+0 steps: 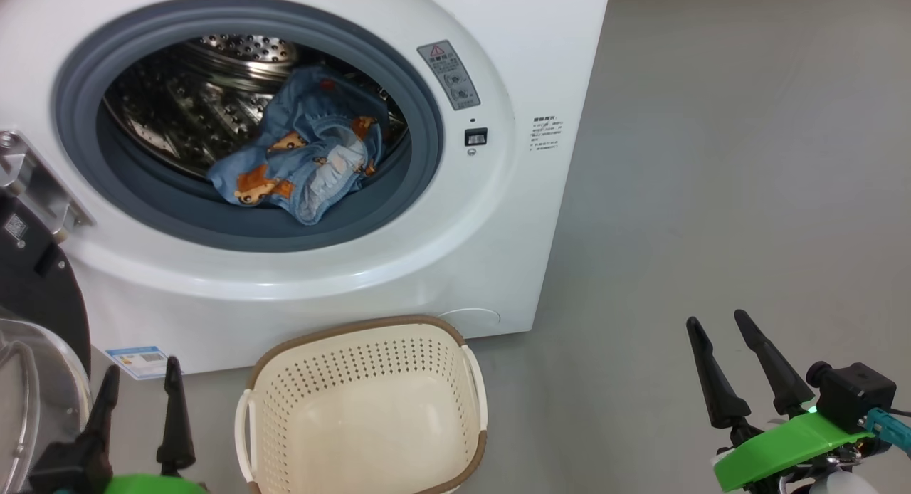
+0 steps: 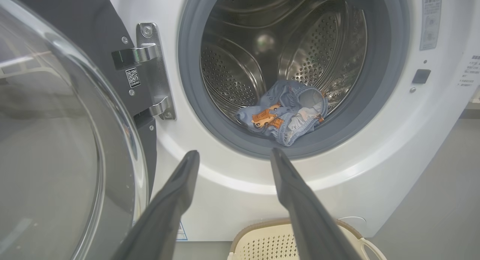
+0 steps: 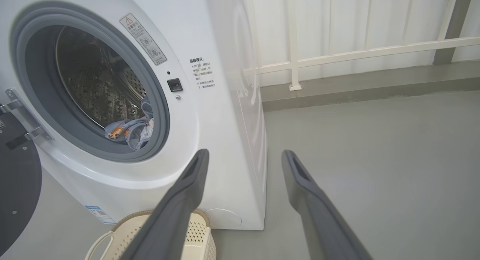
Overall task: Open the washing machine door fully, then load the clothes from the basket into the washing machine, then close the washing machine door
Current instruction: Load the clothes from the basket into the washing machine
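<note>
Grey floor (image 1: 712, 159) lay beneath both grippers. The left gripper (image 1: 141, 366) and right gripper (image 1: 716, 319) stood spread wide, empty. Between them sat the basket (image 1: 363, 401). Ahead of the left gripper the clothes (image 1: 306, 152) lay inside the washing machine (image 1: 498, 230), whose door (image 1: 39, 295) hung open just left of it.

White washing machine (image 1: 299, 295), grey ring (image 1: 249, 227), steel dotted drum (image 1: 178, 102). Inside it: light blue clothes (image 1: 306, 159), orange-brown bears. Below it: cream perforated basket (image 1: 370, 401), brown rim (image 1: 356, 324). My right gripper (image 1: 716, 319): black fingers (image 1: 715, 387), green mount (image 1: 783, 451).
</note>
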